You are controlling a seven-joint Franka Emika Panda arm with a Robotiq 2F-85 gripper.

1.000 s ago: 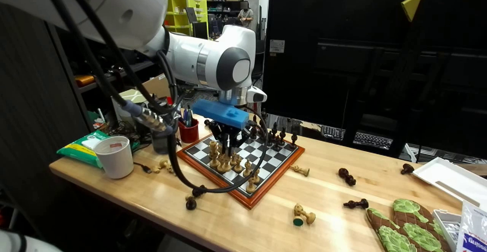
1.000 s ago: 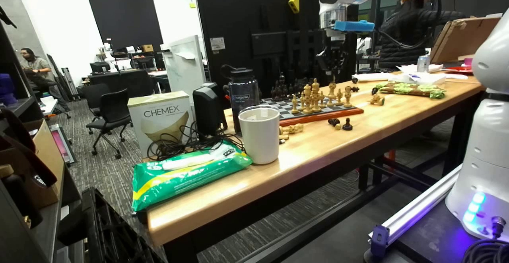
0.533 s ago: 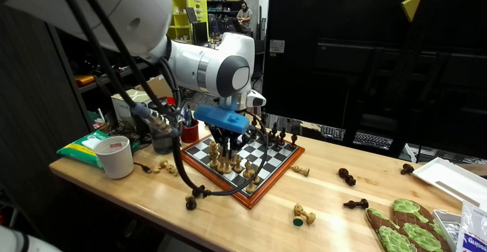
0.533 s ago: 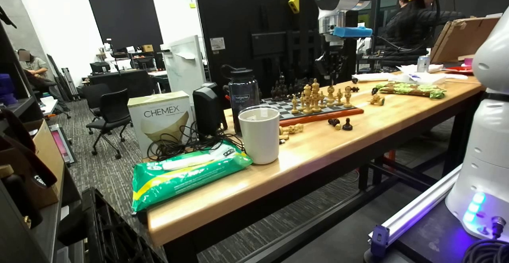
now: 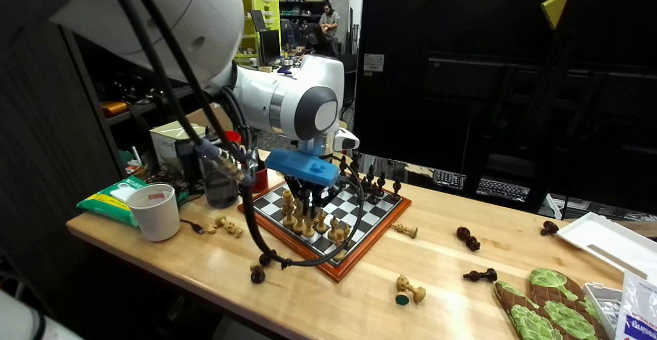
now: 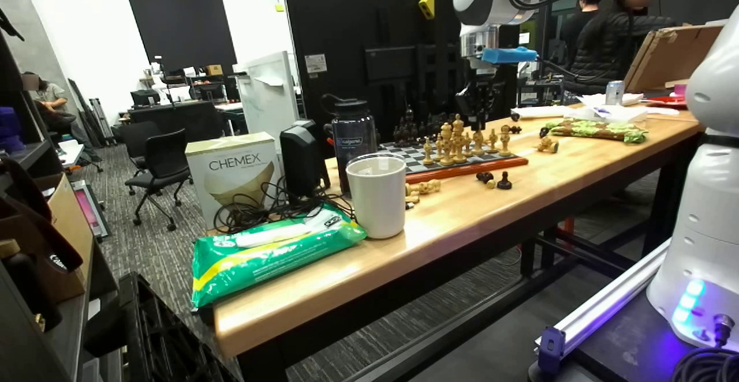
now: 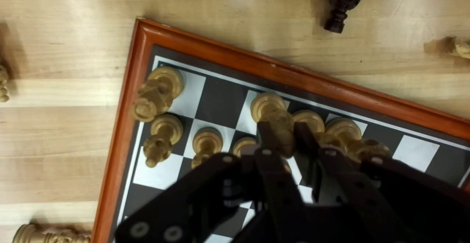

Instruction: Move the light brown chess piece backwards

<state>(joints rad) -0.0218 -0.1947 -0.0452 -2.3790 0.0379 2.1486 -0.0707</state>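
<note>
The light brown chess piece point(image 7: 276, 116) stands between the fingers of my gripper point(image 7: 283, 132) in the wrist view. The jaws are narrow and close on both sides of its upper part. Its base is over a light square near the board's edge; I cannot tell whether it touches. It also shows below the gripper in both exterior views, as the piece point(image 5: 308, 228) and the piece point(image 6: 478, 141). Other light brown pieces point(image 7: 343, 129) stand close beside it on the chessboard point(image 7: 220, 54), partly hidden by the fingers.
Dark chess pieces point(image 5: 381, 183) stand on the board's far side. Loose pieces point(image 5: 405, 289) lie on the table around it. A red cup point(image 5: 260, 178), a water bottle point(image 6: 350, 131) and a white cup point(image 6: 376, 197) stand near the board. Oven mitts point(image 5: 552, 301) lie on the table.
My gripper has come lower in both exterior views, and the light brown piece between its fingers has moved down with it and shifted slightly sideways. The other chess pieces have stayed in place.
</note>
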